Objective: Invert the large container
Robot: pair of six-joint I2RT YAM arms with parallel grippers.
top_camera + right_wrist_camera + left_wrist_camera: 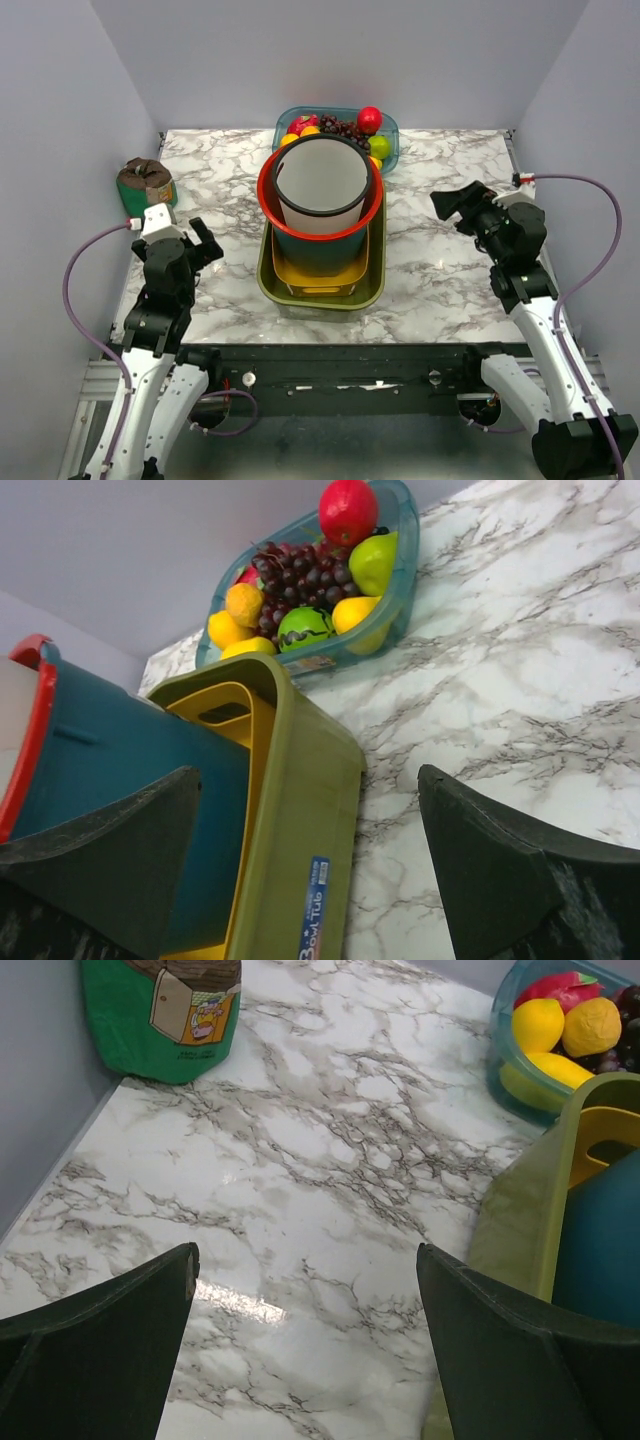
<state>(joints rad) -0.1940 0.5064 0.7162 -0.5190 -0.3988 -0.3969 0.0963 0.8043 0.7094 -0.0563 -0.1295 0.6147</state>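
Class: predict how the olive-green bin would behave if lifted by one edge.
The olive-green bin looks like moulded plastic, so it is probably stiff. It carries a yellow bin and a tall teal bucket, so it is likely top-heavy, and they may tip or slide out. Its glossy wall may be slippery.

White marble-look tabletop (pixel 450 290), veined in grey. Olive-green rectangular plastic tub (pixel 375 285); nested inside, yellow plastic tub (pixel 318 280), teal round bucket with red rim (pixel 320 250), white cylindrical container (pixel 322 175). Behind the tub, translucent teal basket (pixel 390 150) of red, yellow, green and purple fruit; to its left, green brown-topped bag (pixel 145 190).
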